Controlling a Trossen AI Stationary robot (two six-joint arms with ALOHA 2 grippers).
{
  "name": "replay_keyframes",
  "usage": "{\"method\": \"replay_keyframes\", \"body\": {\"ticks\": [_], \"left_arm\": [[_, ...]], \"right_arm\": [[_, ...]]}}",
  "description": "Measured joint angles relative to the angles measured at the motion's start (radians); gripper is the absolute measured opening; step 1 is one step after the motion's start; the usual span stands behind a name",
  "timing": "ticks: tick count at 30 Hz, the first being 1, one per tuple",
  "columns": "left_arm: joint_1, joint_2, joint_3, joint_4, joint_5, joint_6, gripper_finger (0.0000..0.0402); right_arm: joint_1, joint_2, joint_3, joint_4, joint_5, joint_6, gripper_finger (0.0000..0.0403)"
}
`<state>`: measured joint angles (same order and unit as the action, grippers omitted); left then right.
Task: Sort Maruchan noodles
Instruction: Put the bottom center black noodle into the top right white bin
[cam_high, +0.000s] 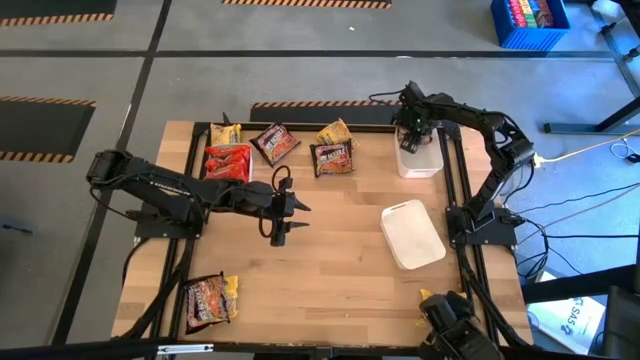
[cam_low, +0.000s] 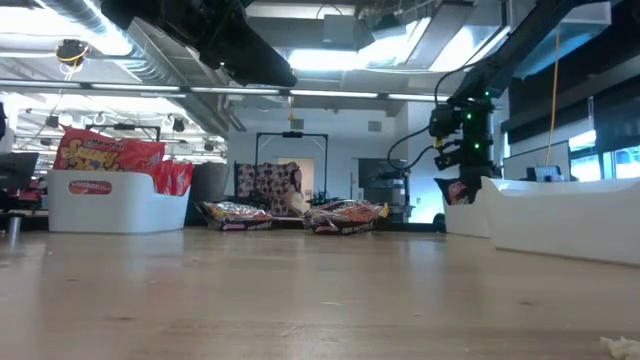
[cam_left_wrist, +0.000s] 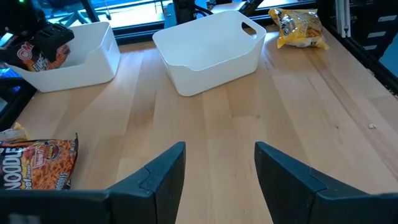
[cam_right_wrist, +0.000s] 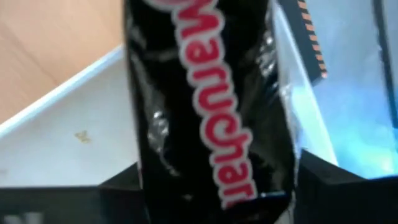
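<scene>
My right gripper (cam_high: 408, 138) stands at the table's far right, above a white tray (cam_high: 420, 163), shut on a dark Maruchan packet (cam_right_wrist: 211, 106). In the low view the packet (cam_low: 458, 190) shows just below the gripper (cam_low: 462, 150), at the tray's rim. My left gripper (cam_high: 290, 215) hovers open above the middle of the table with nothing between its fingers (cam_left_wrist: 155, 180). More noodle packets lie flat along the far edge: a yellow one (cam_high: 225, 133), two dark ones (cam_high: 275, 143) (cam_high: 333, 158), and another yellow one (cam_high: 336, 129). My right gripper has the dark packet pinched between its two fingers, one on each long side edge (cam_right_wrist: 138, 177). The fingers come steeply from above. The packet hangs upright below them over the white tray (cam_right_wrist: 56, 137); its lower end is out of the picture.
A second white tray (cam_high: 412, 233) lies on the right side, nearer the front. More packets (cam_high: 210, 300) sit at the near left corner; the low view shows a white bin (cam_low: 100, 205) holding packets. A yellow packet (cam_left_wrist: 298, 28) lies in front of the nearer tray. Bare wood spreads across the middle.
</scene>
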<state>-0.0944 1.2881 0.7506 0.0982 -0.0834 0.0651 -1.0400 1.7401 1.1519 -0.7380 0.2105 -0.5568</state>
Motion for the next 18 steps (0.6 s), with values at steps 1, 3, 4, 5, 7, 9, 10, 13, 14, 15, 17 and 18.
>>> {"method": "replay_keyframes", "body": {"ticks": [1,3,4,5,7,9,10,13,14,15,17,18], "left_arm": [[0.000,0.000,0.000,0.000,0.000,0.000,0.0185],[0.000,0.000,0.000,0.000,0.000,0.000,0.0185],[0.000,0.000,0.000,0.000,0.000,0.000,0.0185],[0.000,0.000,0.000,0.000,0.000,0.000,0.0186],[0.000,0.000,0.000,0.000,0.000,0.000,0.0186],[0.000,0.000,0.000,0.000,0.000,0.000,0.0186],[0.000,0.000,0.000,0.000,0.000,0.000,0.0185],[0.000,0.000,0.000,0.000,0.000,0.000,0.0185],[0.000,0.000,0.000,0.000,0.000,0.000,0.0186],[0.000,0.000,0.000,0.000,0.000,0.000,0.0186],[0.000,0.000,0.000,0.000,0.000,0.000,0.0185],[0.000,0.000,0.000,0.000,0.001,0.000,0.0185]], "right_arm": [[0.000,0.000,0.000,0.000,0.021,0.003,0.0224],[0.000,0.000,0.000,0.000,0.038,0.006,0.0242],[0.000,0.000,0.000,0.001,0.051,0.008,0.0248],[0.001,0.000,0.000,0.001,0.070,0.017,0.0253],[0.014,0.000,0.000,0.000,0.120,0.034,0.0257],[0.025,0.000,0.000,0.003,0.168,0.035,0.0259],[0.032,0.000,0.000,0.002,0.199,0.036,0.0259],[0.058,0.000,0.000,0.004,0.284,0.028,0.0259],[0.065,-0.001,0.000,0.007,0.298,0.024,0.0259],[0.067,-0.001,0.000,0.010,0.300,0.017,0.0259],[0.066,-0.001,0.000,0.008,0.296,0.002,0.0259],[0.066,-0.001,0.000,0.007,0.295,0.000,0.0259]]}}
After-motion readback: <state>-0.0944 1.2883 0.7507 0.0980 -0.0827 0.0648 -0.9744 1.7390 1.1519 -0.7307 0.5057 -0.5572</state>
